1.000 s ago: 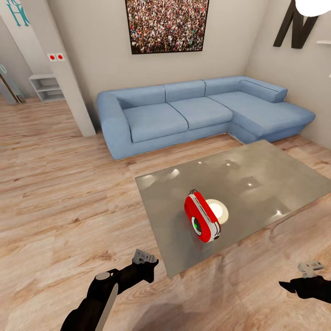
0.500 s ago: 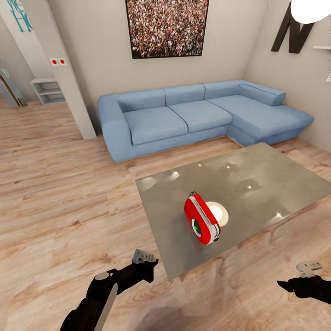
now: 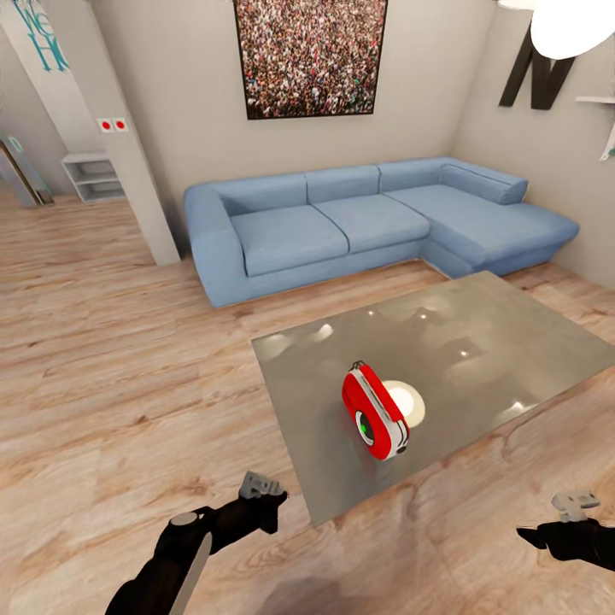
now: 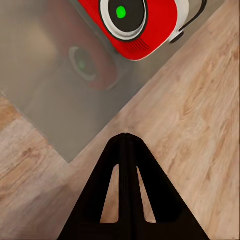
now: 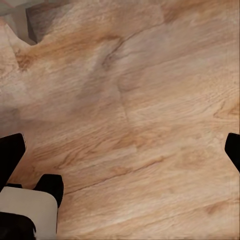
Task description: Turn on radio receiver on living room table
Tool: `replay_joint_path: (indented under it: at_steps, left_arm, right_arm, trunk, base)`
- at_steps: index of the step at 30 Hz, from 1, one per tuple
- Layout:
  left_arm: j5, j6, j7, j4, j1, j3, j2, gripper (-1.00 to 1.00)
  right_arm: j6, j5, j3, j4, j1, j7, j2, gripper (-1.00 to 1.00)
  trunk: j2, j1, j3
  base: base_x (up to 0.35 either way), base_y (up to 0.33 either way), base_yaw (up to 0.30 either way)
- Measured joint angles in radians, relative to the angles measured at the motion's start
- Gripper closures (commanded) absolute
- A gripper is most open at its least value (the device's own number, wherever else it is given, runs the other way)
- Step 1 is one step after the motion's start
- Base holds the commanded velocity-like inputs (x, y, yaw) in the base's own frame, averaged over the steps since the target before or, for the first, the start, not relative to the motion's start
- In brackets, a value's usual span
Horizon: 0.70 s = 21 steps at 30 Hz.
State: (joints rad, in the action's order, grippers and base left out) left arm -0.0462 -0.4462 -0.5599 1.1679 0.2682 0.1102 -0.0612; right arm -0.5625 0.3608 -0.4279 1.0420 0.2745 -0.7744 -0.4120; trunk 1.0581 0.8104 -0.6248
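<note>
Where the plank floor (image 3: 111, 359) runs out from the beige walls, a blue sofa (image 3: 367, 218) fills the far corner of the living room, under a crowd picture (image 3: 309, 55), with a white lamp (image 3: 572, 26) hanging at upper right and dark letters (image 3: 536, 77) on the right wall. Nearer, the table (image 3: 478, 333) stands on the floor, well apart from the sofa; its glossy grey top carries several bright reflections, one pale round one just behind the radio. The radio (image 3: 374, 412) stands upright on the tabletop, near the table's front edge and closer to its left corner, red body with white stripe, dark dial with green light turned towards the robot, small handle on top. In the left wrist view the radio (image 4: 137, 25) shows its dial face-on, mirrored in the table (image 4: 65, 115). Both arms hang low over the floor, short of the table and touching nothing. Left gripper (image 3: 260, 489) sits just off the table's near corner; in its wrist view the fingers (image 4: 125, 165) meet at a point, pressed together on nothing. Right gripper (image 3: 574, 504) sits well to the right; in its wrist view the fingers (image 5: 11, 155) stand far apart over bare floor (image 5: 140, 100), holding nothing.
</note>
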Motion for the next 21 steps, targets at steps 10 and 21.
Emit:
replay_joint_path:
  at_steps: [10,21]
  left_arm:
    - [0.0,0.001,0.0,-0.139,-0.001,-0.001,0.083,1.0]
    - [0.003,0.019,0.007,-0.397,-0.001,-0.007,0.106,1.0]
  right_arm:
    - [0.151,0.001,0.0,-0.199,0.0,0.113,-0.001,-1.0]
    - [0.251,0.003,0.001,-0.429,0.0,0.18,-0.001,-1.0]
  trunk:
    - [0.0,0.0,0.016]
    - [0.0,0.0,0.033]
  base:
    - [0.0,0.0,0.0]
    - [0.0,0.0,0.0]
